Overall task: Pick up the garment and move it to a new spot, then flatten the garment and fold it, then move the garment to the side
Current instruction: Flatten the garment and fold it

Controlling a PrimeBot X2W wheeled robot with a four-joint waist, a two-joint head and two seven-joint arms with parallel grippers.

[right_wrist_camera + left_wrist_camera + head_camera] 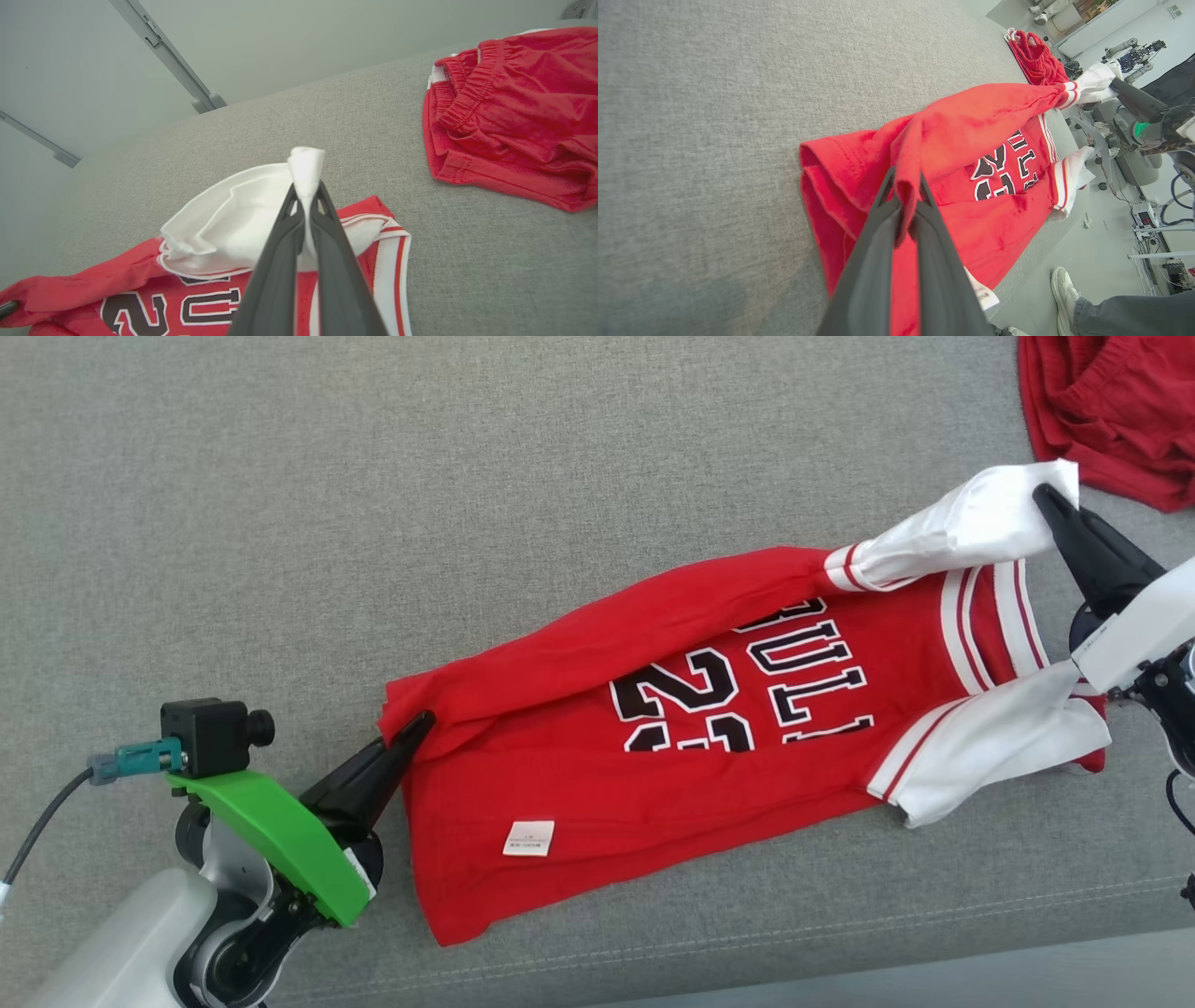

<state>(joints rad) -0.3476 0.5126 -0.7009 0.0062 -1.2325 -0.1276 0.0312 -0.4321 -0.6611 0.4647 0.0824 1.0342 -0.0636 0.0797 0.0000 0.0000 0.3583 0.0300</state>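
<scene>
Head view, starting closest to the robot: the grey woven surface ends in a stitched seam just on the near side of the red jersey. Off that same side, the left wrist view shows a light floor with a person's pale shoe and grey trouser leg.

The jersey lies partly folded across the surface, with a small white label on its near lower part. At the jersey's hem corner the left gripper is clenched on a pinch of red cloth, which the left wrist view shows drawn up between the two dark fingers. A green bracket carrying a small black camera sits on that arm, beside the hem.

At the jersey's far white sleeve the right gripper is clamped on the white cloth, holding it off the surface. A long fold of red cloth stretches between the two grips and covers the top of the lettering.

Beyond that sleeve, apart from the jersey, red shorts lie crumpled on the same surface. Past the jersey's sleeve end stand cables and other equipment. Farther still, the right wrist view shows a pale wall with grey metal bars.
</scene>
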